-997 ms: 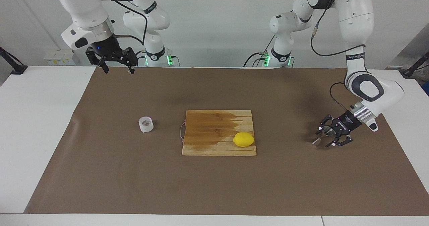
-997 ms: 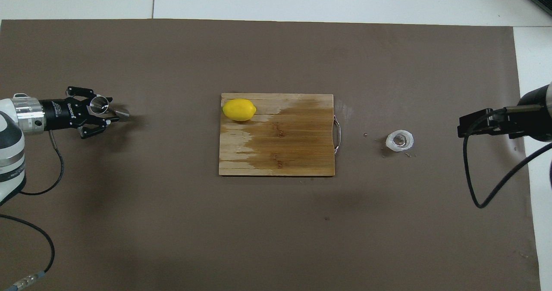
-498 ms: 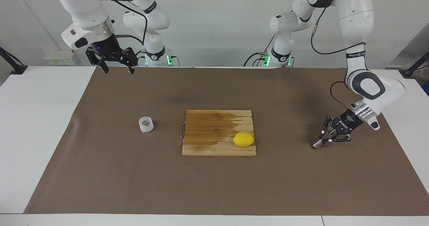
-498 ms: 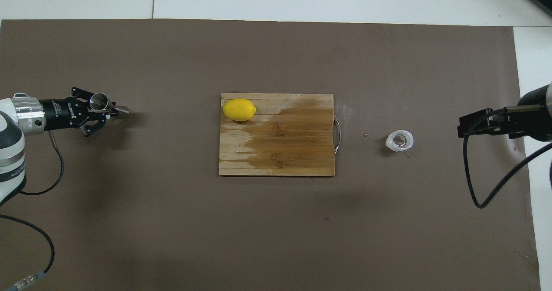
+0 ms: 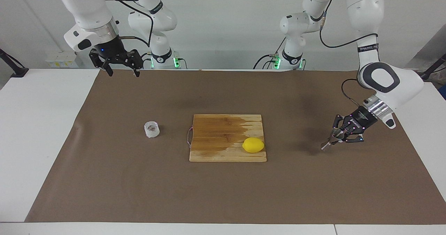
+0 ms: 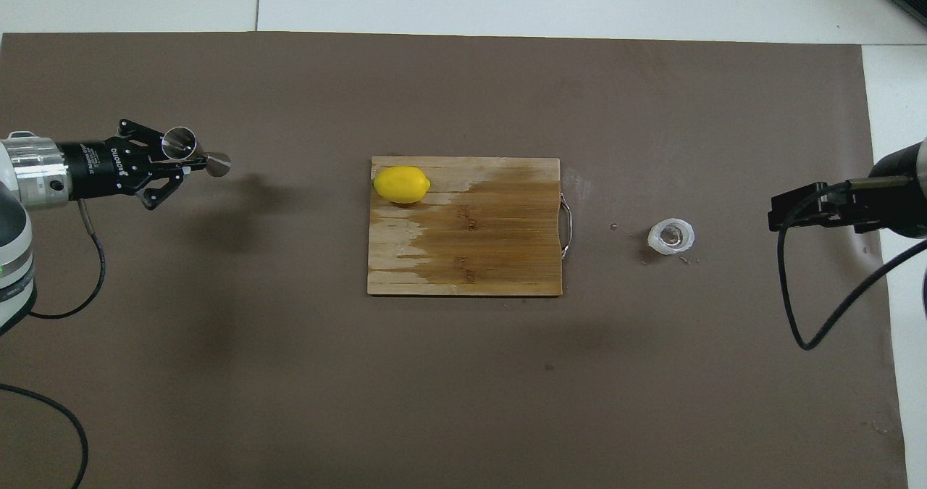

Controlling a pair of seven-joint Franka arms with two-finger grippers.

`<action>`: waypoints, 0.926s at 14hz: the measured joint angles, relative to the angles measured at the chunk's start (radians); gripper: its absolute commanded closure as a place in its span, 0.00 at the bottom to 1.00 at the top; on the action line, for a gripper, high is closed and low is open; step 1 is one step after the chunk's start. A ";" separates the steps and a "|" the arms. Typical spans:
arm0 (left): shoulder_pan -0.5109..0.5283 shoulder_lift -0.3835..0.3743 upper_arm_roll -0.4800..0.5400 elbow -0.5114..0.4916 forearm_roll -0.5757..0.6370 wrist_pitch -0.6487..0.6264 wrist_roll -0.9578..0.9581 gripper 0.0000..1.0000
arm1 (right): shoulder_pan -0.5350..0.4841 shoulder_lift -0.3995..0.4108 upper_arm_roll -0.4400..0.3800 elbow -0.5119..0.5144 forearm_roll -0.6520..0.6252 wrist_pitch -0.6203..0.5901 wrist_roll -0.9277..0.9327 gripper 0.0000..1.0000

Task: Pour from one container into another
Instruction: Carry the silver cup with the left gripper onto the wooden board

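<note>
The left gripper [image 5: 335, 139] has its jaws clamped on the steel jigger [image 5: 331, 140], which hangs tilted over the brown mat [image 5: 223, 193] toward the left arm's end of the desk, its lower cone pointing down and outward. It is lifted well clear of the mat.

The grip sits near the narrow waist of a smooth hourglass shape, so the jigger could swivel or slip out between the jaws if the arm swings fast. A tilted jigger would also take a pour badly, so it needs setting upright first.

The plastic cup [image 5: 151, 129] stands upright on the mat toward the right arm's end, well apart from the jigger, with the cutting board [image 5: 223, 130] and the lemon [image 5: 253, 145] on it lying between them. The cup is light and has brownish contents, so a hard squeeze or a knock could spill it.

The right gripper [image 5: 121, 69], jaws wide and empty, waits over the mat's edge at the right arm's end.

Open mat lies all around both containers. The board and lemon are the only obstacles to a straight crossing, and no task thing stands near a desk edge.
</note>
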 measured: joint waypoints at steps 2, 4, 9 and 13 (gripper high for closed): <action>-0.015 -0.014 -0.002 -0.003 -0.009 -0.001 -0.002 1.00 | 0.000 0.000 0.000 0.000 0.000 0.000 0.000 0.00; -0.034 -0.020 -0.003 -0.006 -0.020 -0.001 -0.002 1.00 | 0.000 0.000 0.000 0.000 0.000 0.000 0.000 0.00; -0.117 -0.039 -0.007 -0.015 -0.076 -0.022 -0.004 1.00 | 0.000 0.000 0.000 0.000 0.000 0.000 0.000 0.00; -0.222 -0.055 -0.008 -0.016 -0.119 -0.026 -0.008 1.00 | 0.000 0.000 0.000 0.000 0.000 0.000 0.000 0.00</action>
